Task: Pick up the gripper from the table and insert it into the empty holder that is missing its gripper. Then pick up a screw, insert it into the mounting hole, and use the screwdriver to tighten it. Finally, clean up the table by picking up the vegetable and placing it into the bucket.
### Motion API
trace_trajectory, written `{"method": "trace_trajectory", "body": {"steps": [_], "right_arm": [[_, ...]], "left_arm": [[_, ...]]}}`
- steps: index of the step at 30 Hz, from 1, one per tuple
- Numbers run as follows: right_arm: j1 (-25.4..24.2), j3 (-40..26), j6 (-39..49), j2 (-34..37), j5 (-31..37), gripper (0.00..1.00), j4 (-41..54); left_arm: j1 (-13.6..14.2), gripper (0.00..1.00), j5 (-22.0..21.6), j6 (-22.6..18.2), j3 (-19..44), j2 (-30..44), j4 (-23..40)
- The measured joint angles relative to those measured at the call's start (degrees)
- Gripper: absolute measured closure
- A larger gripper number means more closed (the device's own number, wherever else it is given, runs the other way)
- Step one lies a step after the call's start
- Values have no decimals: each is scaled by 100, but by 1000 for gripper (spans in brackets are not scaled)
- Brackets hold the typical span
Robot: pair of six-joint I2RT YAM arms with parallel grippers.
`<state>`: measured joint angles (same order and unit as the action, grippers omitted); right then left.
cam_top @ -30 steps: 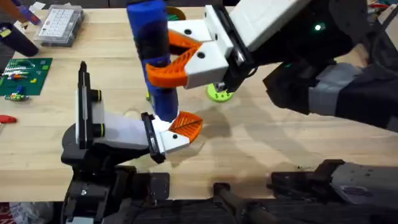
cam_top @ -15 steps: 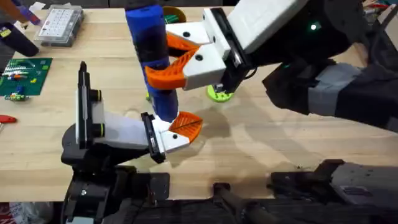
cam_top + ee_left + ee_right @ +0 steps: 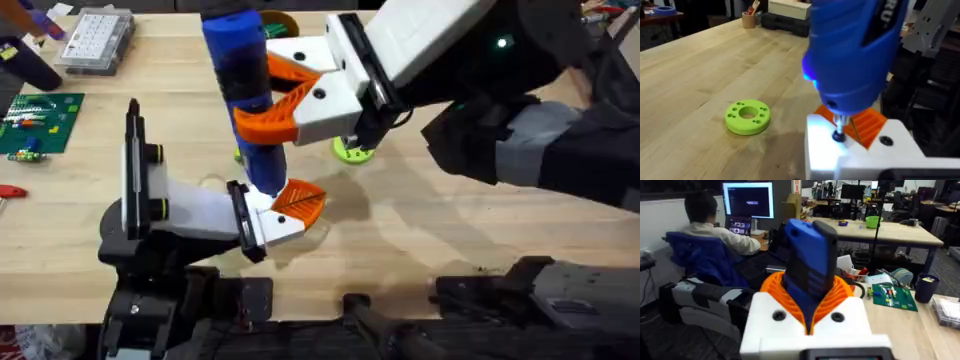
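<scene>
Your right arm reaches in from the right across the middle of the table (image 3: pixel 450 230), and its right gripper (image 3: pixel 275 95) is clenched on the screwdriver (image 3: pixel 245 95), the orange fingers (image 3: pixel 790 305) wrapped round the blue body. You hold the tool upright, its metal tip (image 3: pixel 838 131) down on a dark screw head in the white block of the gripper (image 3: pixel 290 208), which sits in the end of the holder (image 3: pixel 185 215) near the front left of the table. The orange ribbed finger points to the right. A lime-green disc (image 3: pixel 747 116) lies on the wood just beyond, apart from the holder. Far left you have a clear compartment box (image 3: pixel 95 40) and a green circuit board (image 3: pixel 40 120).
</scene>
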<state>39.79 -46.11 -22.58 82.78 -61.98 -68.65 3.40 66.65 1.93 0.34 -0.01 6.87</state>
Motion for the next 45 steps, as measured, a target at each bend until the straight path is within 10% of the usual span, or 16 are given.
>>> {"method": "trace_trajectory", "body": {"steps": [45], "right_arm": [[14, 0, 173, 0, -2, 979, 112]], "left_arm": [[0, 996, 0, 0, 0, 0, 0]]}}
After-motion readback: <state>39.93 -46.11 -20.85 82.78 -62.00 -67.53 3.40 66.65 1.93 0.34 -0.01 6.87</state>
